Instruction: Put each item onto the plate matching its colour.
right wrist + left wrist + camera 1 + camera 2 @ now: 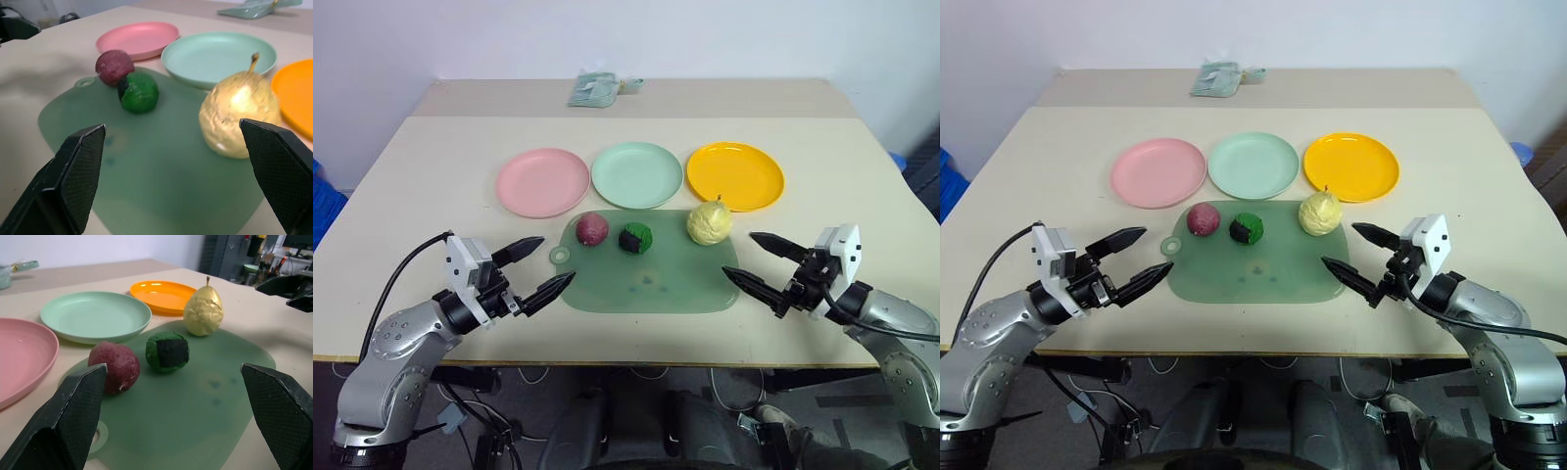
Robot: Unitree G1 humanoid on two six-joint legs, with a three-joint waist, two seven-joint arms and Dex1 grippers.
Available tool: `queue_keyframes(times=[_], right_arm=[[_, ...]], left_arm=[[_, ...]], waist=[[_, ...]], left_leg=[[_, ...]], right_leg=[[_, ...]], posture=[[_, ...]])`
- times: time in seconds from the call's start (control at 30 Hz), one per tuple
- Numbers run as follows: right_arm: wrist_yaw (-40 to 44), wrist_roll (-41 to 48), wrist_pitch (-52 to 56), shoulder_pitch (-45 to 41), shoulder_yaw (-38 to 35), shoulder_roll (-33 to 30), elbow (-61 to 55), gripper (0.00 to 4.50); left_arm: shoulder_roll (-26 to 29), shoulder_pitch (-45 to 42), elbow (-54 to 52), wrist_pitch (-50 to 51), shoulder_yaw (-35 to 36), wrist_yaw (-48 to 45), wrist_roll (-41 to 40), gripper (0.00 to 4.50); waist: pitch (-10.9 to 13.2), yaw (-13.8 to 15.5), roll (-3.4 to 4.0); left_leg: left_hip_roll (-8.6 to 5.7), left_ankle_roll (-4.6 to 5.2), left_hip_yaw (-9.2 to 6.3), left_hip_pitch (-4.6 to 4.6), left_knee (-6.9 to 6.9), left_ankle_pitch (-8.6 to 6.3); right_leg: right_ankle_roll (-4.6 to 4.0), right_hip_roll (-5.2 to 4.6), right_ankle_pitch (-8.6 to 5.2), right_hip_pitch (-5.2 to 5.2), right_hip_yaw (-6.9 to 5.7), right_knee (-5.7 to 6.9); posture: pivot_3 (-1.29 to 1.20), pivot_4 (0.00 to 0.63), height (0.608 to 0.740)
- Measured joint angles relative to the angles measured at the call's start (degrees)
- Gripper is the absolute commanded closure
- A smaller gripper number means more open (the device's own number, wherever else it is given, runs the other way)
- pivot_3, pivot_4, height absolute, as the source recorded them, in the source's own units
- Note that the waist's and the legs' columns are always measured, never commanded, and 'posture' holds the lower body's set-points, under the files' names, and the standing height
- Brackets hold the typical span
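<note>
Right now all three toy foods sit in a row along the far edge of the green mat (646, 279), each upright and apart from its neighbours: the dark red-purple lump (592, 229) toward the robot's left, the dark green ball (635, 238) in the middle, the pale yellow pear (709, 223) toward the right. Just beyond the mat, three plates lie side by side on the beige table (411, 186): the pink plate (542, 182) on the left, the mint green plate (636, 175) in the centre, the orange-yellow plate (735, 176) on the right. None of the plates carries anything. The pear stands nearest the orange-yellow plate, possibly just touching its rim, though the head views do not settle that.

The left gripper (538, 266) hangs beside the mat's left end, fingers spread wide, holding nothing. The right gripper (759, 262) hangs beside the mat's right end, fingers likewise wide apart and empty. A pale green bundle (599, 89) lies at the table's far edge.
</note>
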Motion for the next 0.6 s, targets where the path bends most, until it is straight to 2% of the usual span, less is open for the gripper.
queue_keyframes(times=[0.6], right_arm=[[1.7, -0.7, -2.2, 0.7, 0.0, 0.0, 0.6, 0.03]], left_arm=[[-0.6, -3.2, 0.7, 1.0, -0.1, 4.2, 0.4, 0.00]], waist=[[0.0, 0.1, -0.01]], left_leg=[[0.00, -0.01, 0.00, 0.00, 0.01, 0.00]], right_leg=[[0.00, 0.00, 0.01, 0.00, 0.00, 0.00]], posture=[[0.00, 0.150, 0.740]])
